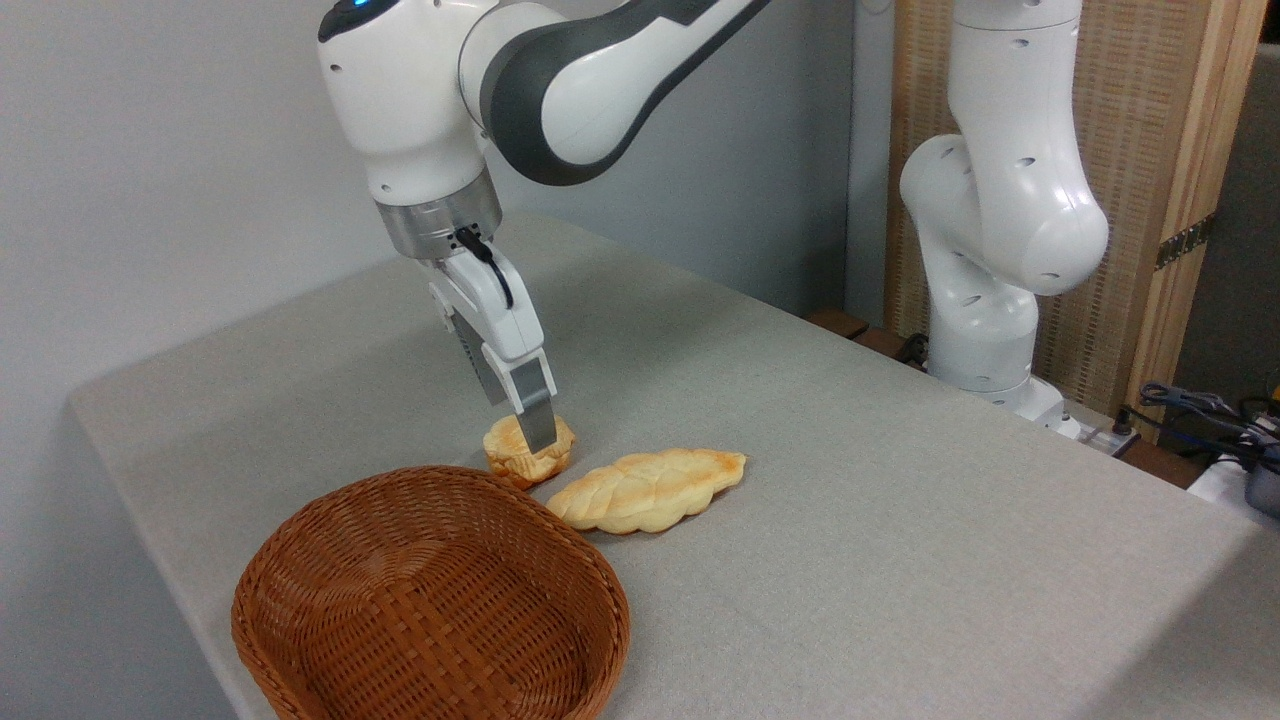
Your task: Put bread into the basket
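The gripper (537,432) reaches down over the small golden bun (527,449), its fingers (536,418) open above it, though only one shows clearly, while the bun sits on the grey counter (850,480) just behind the wicker basket (430,600), beside a braided loaf (648,490).

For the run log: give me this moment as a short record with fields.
gripper: open, above the small bun
small bun: on the table, just behind the basket rim
braided loaf: lying flat, right of the bun
basket: nothing in it, nearest the camera
table: grey cloth
task state: bun not yet in the basket
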`<state>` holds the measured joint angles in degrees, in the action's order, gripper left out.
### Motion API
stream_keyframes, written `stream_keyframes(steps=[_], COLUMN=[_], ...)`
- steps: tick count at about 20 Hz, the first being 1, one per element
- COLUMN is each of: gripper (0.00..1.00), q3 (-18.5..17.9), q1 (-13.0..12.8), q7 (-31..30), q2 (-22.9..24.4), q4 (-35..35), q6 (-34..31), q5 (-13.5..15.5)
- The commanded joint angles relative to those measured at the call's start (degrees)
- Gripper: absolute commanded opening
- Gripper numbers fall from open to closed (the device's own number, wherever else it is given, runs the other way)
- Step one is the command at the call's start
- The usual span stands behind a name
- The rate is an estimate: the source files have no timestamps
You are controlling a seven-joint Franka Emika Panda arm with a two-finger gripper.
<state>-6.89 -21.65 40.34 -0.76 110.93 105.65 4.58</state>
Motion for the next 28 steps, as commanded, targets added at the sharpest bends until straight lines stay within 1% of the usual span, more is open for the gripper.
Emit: stream_keyframes(steps=[1,3,5,10,11,12,13,14,15,23,25,28], gripper=[1.0,1.0,1.0,1.0,0.97,0.81,0.61,0.46,0.43,0.44,0.45,0.49], q3=[-0.41,-0.41,-0.32,0.47,0.56,0.56,0.56,0.56,0.56,0.65,0.56,-0.14], q1=[-2.52,-3.05,-4.19,-4.63,-4.63,-4.63,-4.63,-4.63,-4.63,-4.63,-4.63,-4.54], q7=[-0.44,-0.44,-0.44,-0.44,-0.44,-0.35,-0.27,-0.27,-0.27,-0.35,-0.35,-0.79], q2=[-0.64,-2.14,-3.19,-5.56,-6.01,-6.01,-6.01,-6.01,-6.01,-5.05,-3.65,0.3], q4=[0.78,0.69,0.69,0.6,0.6,0.69,0.69,0.6,0.6,0.43,-0.01,-0.36], q6=[0.35,0.61,0.7,2.54,2.89,3.25,3.34,3.34,3.34,3.16,2.64,2.2], q5=[0.78,0.69,0.69,0.6,0.43,0.43,0.43,0.51,0.52,0.78,0.87,1.04])
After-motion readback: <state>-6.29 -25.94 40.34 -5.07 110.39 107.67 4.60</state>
